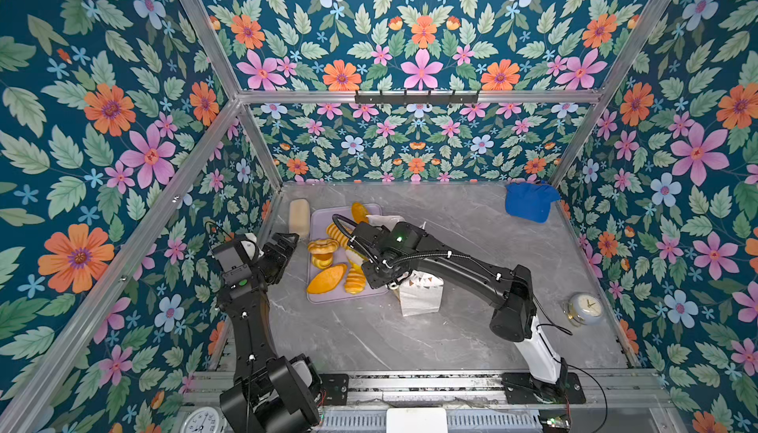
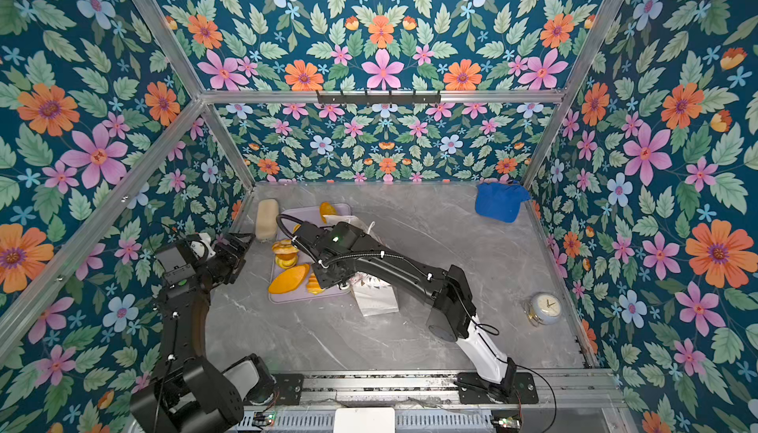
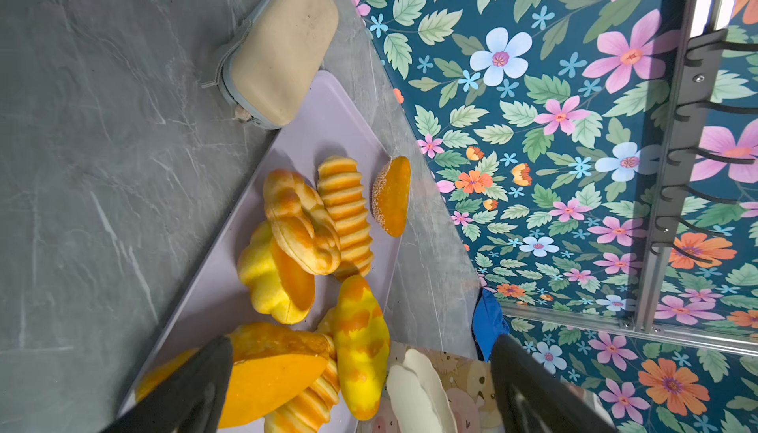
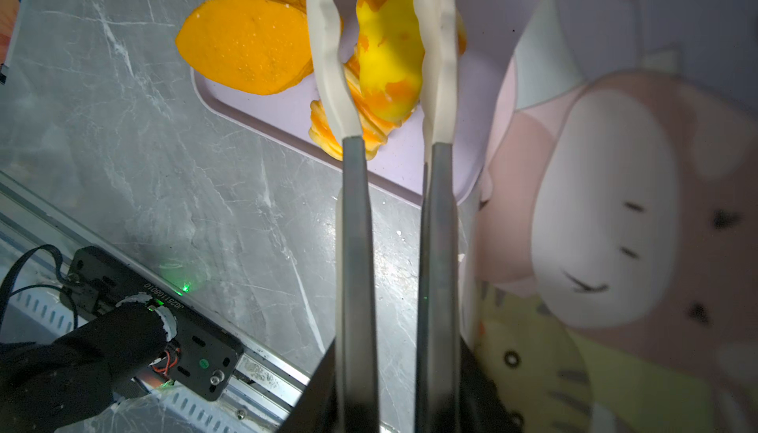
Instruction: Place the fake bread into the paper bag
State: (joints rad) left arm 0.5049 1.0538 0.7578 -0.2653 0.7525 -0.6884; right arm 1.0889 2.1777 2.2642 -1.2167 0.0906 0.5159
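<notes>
left gripper point(image 3: 361, 340): jaws wide apart, empty; bread point(image 3: 303, 222) heaped on lilac tray point(image 3: 320, 123) just ahead of the fingers point(image 3: 197, 386), bare grey table point(image 3: 102, 164) alongside.
right gripper point(image 4: 396, 369): jaws clamped on tongs point(image 4: 357, 226); white tong tips straddle a yellow bun point(image 4: 389, 41) near the tray's edge, a gap showing at one tip.
paper bag point(image 1: 420, 299) close beside the tongs, crowding that side; open table on the other side.

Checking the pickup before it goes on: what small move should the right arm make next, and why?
Probably squeeze the tongs shut: their white tips sit either side of the mottled yellow bun on the tray, with the paper bag right beside.
</notes>
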